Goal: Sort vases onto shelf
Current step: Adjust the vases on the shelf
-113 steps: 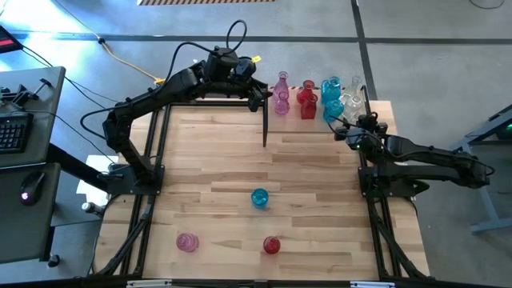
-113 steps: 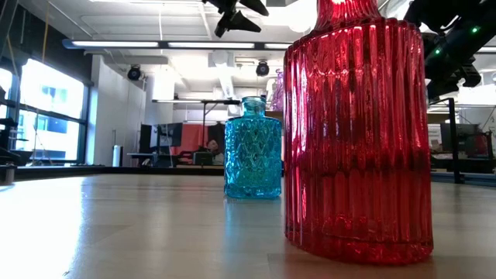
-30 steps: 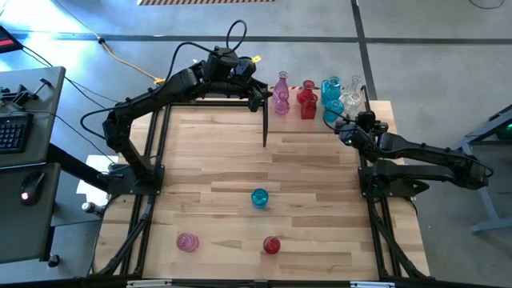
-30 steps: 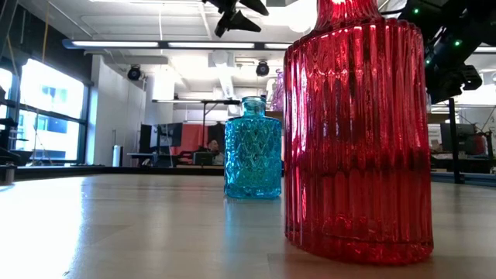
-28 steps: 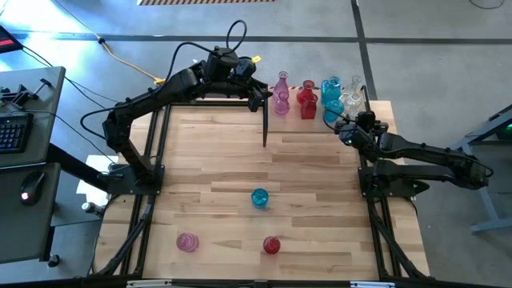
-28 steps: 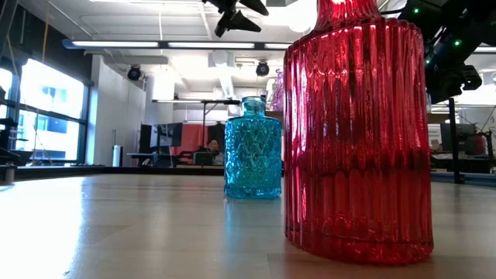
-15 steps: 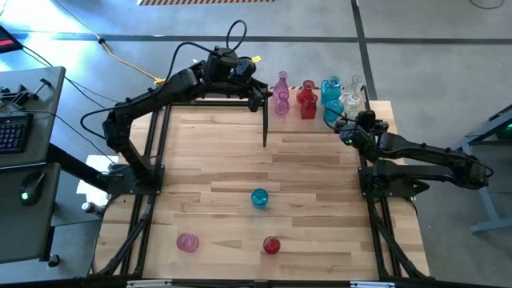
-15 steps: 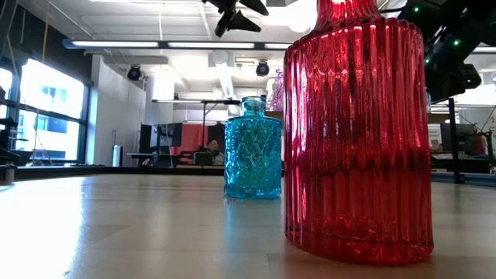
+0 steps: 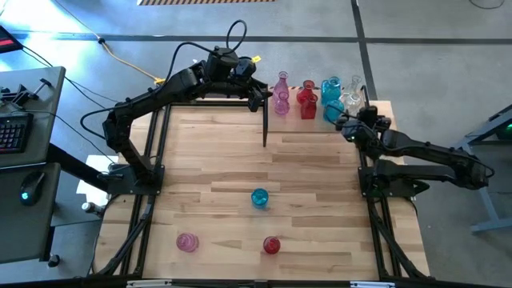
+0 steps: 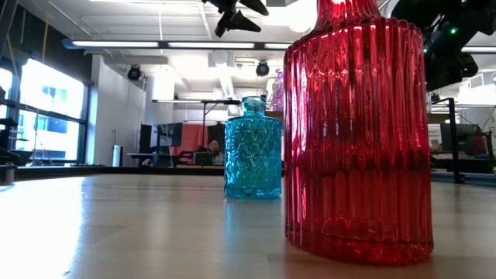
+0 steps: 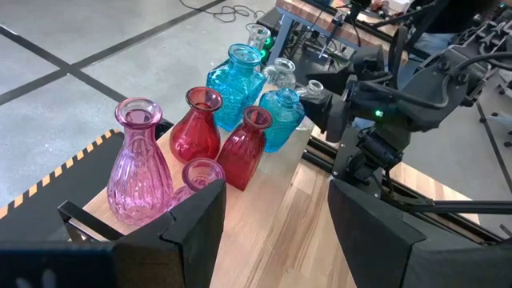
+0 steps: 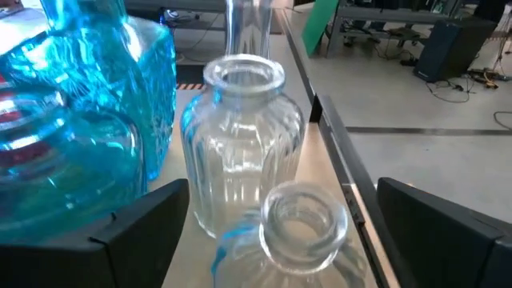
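Right gripper [image 9: 346, 124]: sat at the shelf's right end, jaws wide open, nothing between them; a small clear vase [image 12: 306, 226] stood just ahead of its fingers [image 12: 136, 220].
Left gripper [image 9: 264, 94]: hung by the pink vases [image 11: 141, 164] at the shelf's left part, jaws open and empty, waiting.
Shelf [image 11: 304, 196]: at the table's far edge, carrying pink, red [image 11: 194, 128], blue [image 11: 238, 80] and clear vases in colour groups.
Loose vases: a blue [image 9: 259, 198], a pink [image 9: 186, 242] and a red one [image 9: 272, 245] stood on the near tabletop [image 9: 240, 160], well apart.
Step, as judged: right gripper clearing the clear group.
To do it well: back straight out, jaws kept wide, since the clear jar [image 12: 242, 144] and small vase stood close together and glass tips easily; then go for a loose vase.
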You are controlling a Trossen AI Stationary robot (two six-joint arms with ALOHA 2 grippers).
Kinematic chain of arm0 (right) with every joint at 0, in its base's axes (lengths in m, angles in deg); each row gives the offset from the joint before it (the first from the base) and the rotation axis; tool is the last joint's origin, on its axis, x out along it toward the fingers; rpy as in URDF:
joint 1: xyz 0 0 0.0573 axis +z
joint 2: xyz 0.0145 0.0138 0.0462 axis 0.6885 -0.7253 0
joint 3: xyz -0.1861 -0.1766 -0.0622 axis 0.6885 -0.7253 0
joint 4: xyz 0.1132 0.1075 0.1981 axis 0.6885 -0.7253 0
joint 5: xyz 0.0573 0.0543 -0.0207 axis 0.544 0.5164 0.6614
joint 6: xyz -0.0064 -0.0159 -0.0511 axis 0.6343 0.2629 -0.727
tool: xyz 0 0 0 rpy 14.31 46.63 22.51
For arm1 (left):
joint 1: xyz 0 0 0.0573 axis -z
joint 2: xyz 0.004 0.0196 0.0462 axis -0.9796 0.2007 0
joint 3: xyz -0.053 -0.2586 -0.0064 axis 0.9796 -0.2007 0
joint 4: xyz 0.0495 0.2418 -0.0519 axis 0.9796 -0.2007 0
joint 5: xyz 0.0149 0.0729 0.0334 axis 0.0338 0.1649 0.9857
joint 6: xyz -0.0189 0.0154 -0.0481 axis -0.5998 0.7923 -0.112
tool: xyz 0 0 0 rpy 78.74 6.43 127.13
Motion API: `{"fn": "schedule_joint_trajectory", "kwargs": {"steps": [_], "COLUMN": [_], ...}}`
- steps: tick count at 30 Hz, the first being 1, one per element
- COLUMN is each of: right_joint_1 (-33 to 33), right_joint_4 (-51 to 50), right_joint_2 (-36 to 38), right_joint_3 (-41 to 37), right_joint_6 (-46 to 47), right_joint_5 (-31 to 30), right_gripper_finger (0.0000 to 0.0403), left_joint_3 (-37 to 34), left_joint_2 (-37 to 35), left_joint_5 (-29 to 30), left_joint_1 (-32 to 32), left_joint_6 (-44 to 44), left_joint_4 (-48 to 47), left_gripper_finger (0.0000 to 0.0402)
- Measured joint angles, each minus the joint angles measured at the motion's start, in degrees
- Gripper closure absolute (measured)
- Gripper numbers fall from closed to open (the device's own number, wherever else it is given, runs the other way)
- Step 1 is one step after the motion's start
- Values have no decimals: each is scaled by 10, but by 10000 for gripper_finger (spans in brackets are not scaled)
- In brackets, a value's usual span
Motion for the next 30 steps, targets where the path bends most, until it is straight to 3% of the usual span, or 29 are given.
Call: {"fn": "schedule_joint_trajectory", "kwargs": {"steps": [14,30], "right_joint_1": [0,0], "right_joint_4": [-3,-24], "right_joint_2": [24,27], "right_joint_3": [52,204], "right_joint_6": [-65,-204], "right_joint_5": [1,107], "right_gripper_finger": [16,16], "left_joint_3": [0,0], "left_joint_2": [0,0], "left_joint_5": [0,0], "left_joint_1": [0,0], "left_joint_6": [0,0], "left_joint_4": [0,0], "left_gripper_finger": [190,190]}}
